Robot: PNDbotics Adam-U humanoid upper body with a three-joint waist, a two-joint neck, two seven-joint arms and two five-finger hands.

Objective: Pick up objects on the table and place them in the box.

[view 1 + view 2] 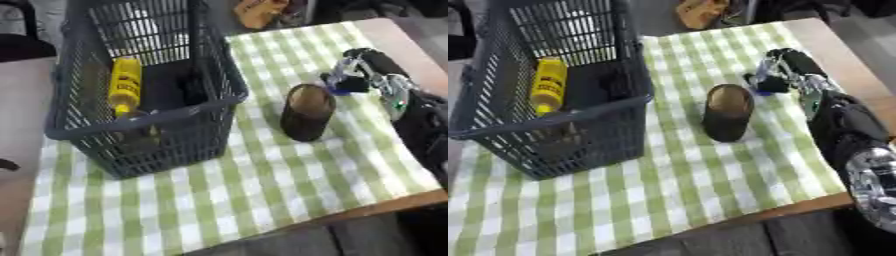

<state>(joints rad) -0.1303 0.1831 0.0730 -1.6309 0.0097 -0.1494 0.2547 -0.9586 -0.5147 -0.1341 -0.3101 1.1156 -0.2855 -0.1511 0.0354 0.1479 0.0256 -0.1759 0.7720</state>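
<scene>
Just right of the brown cup (307, 112), right hand (354, 75), fingers curled on a small blue object (338, 91).

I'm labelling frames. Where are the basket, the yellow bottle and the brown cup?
basket (144, 125): left eye view, near rim.
yellow bottle (125, 85): left eye view, label.
brown cup (726, 120): right eye view, side wall.

The light is soft and even, not too bright. Everything looks a bit blurry. The basket (131, 95) is dark inside, with a white shine behind its far wall. Right of the basket, the brown cup (307, 112) has only a faint shadow.
</scene>
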